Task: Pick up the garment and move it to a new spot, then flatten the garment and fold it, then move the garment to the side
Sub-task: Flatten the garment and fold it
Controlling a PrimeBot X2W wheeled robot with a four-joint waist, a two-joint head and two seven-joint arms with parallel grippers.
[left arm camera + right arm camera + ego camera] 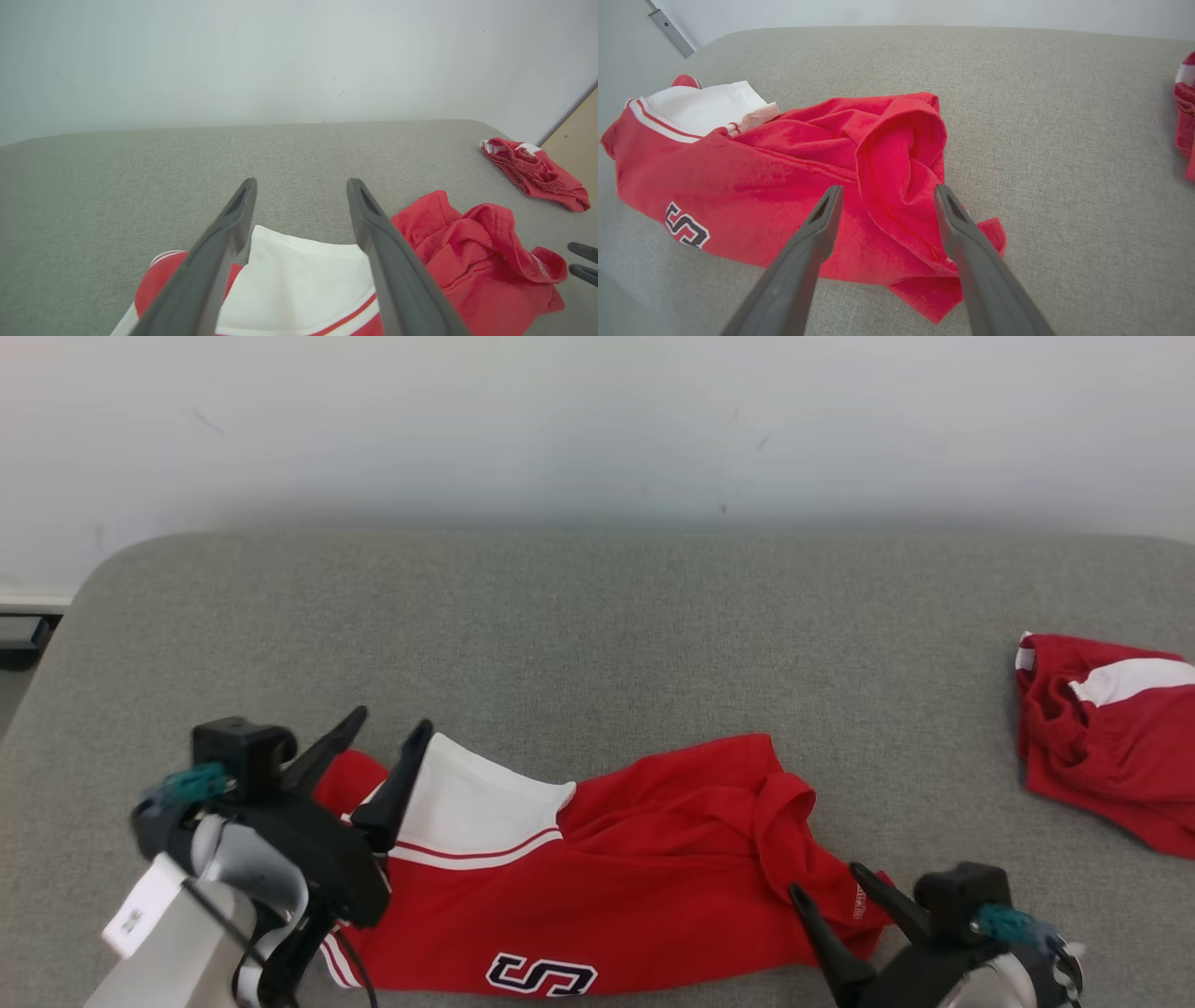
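Note:
The garment [597,887] is a red jersey with a white sleeve and a dark letter print, lying crumpled near the front edge of the grey table [597,635]. It shows in the left wrist view [299,289] and the right wrist view [794,186] too. My left gripper [387,737] is open over the white sleeve end at the left, with nothing held between its fingers [219,252]. My right gripper [826,882] is open at the jersey's bunched right end, and its fingers [962,252] hover above the red folds.
A second red and white garment [1111,737] lies bunched at the table's right edge, also seen in the left wrist view [532,172]. A pale wall [597,420] stands behind the table. Bare grey surface stretches across the back and middle.

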